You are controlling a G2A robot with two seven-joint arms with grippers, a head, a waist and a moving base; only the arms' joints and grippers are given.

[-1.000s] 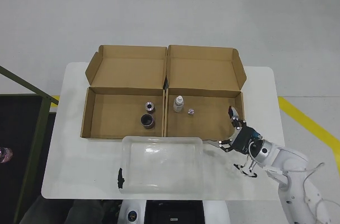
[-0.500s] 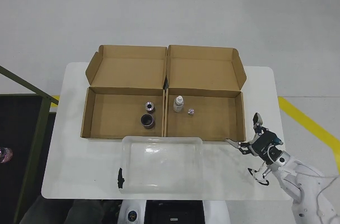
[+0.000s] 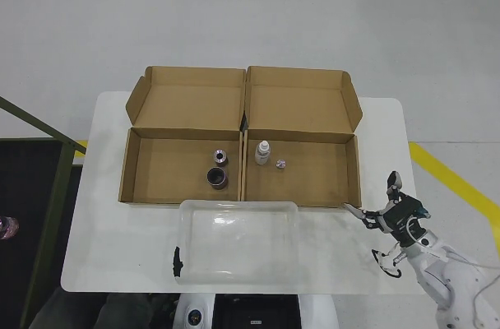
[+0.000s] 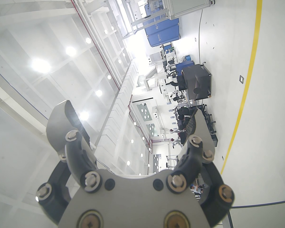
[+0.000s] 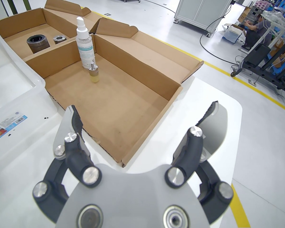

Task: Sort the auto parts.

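Cardboard is your nearest hazard. The right gripper (image 3: 370, 194) hangs empty, fingers spread wide, just off the near right corner of the right box (image 3: 316, 177). Bring it in low and a finger could catch that wall and drag the box, shoving the left box (image 3: 164, 169) that touches it.

At the far left of the right box, the bottle (image 3: 263, 151) stands upright with the vial (image 3: 282, 164) just beside it. Both look tall and narrow, so a brushing approach would likely tip one into the other.

The sleeve (image 3: 216, 176) and ring (image 3: 219, 155) sit near each other in the left box, a long reach across for this arm.

Your left gripper (image 4: 131, 110), also wide and empty, points up at the ceiling. Swinging it down carelessly could clip the clear tray (image 3: 238, 238) at the near edge.
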